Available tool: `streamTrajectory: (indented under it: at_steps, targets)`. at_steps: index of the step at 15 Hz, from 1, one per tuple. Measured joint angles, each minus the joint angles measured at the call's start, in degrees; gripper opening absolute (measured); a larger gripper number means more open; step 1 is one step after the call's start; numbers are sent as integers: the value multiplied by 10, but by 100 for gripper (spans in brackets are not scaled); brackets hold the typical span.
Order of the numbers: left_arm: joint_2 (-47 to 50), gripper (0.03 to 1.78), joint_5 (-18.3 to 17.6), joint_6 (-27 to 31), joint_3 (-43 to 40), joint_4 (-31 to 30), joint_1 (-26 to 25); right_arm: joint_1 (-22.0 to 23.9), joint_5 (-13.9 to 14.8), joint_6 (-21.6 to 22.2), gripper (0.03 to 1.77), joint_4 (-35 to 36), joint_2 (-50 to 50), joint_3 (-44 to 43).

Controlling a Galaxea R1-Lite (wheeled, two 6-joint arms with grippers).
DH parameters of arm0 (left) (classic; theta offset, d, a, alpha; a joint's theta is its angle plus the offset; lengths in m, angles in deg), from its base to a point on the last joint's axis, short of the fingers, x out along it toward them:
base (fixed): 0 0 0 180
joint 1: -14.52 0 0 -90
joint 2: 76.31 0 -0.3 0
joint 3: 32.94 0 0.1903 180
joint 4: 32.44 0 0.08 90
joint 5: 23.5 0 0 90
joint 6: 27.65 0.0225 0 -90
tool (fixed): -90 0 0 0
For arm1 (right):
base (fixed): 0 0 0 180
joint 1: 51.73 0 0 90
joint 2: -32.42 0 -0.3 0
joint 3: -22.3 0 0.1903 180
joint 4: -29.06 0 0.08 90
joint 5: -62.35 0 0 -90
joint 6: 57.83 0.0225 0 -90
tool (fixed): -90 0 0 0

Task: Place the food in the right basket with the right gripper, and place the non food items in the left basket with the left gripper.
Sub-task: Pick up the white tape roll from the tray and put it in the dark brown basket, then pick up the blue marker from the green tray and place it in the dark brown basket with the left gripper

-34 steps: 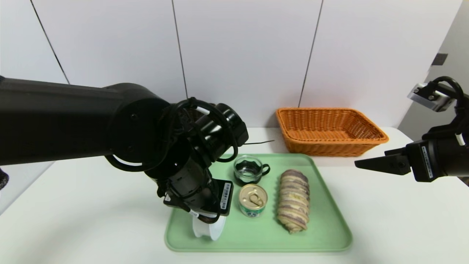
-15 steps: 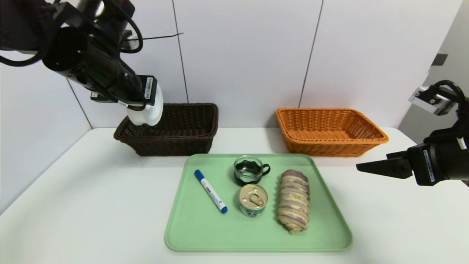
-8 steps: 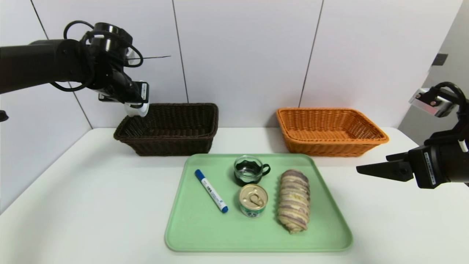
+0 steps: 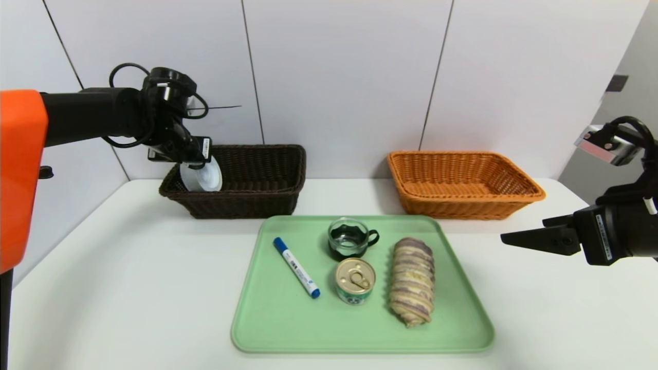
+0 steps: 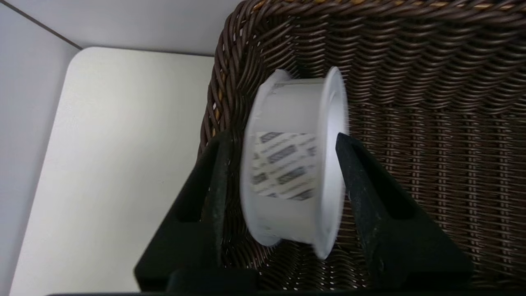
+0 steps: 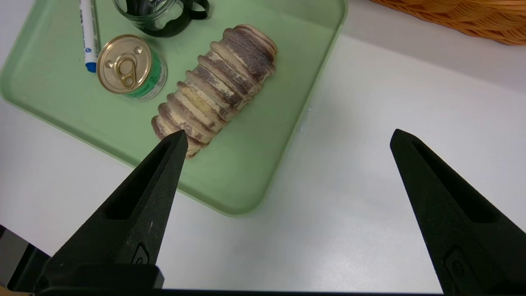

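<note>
We see the left gripper [image 5: 281, 142] over the left basket [image 4: 257, 177], fingers parted around the white dispenser [image 5: 294, 160]; right gripper [image 6: 287, 137] hovers wide open.

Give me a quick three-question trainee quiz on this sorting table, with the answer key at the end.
1. True or false: the bread roll already lies in the orange basket.
2. What stands on the green tray just behind the can, farther from the robot? A) the glass cup B) a spoon C) a bowl
3. Which hand is at the dark brown basket with the white dispenser?

Key: 1 false, the roll is on the tray. 2 A. 3 the left hand; the right hand waits open to the right of the tray.
</note>
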Motion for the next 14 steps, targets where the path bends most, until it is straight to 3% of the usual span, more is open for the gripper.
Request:
streamTrajectory:
  at_steps: [4,8,14]
  targets:
    - [0,127,-5,-3,0,1,0,1,0,0,170,0,0,0]
    - [59,144,-22,0,0,10,5,1,-2,1,170,0,-2,5]
    - [178,158,-30,-29,0,93,85,3,0,1,170,0,-10,16]
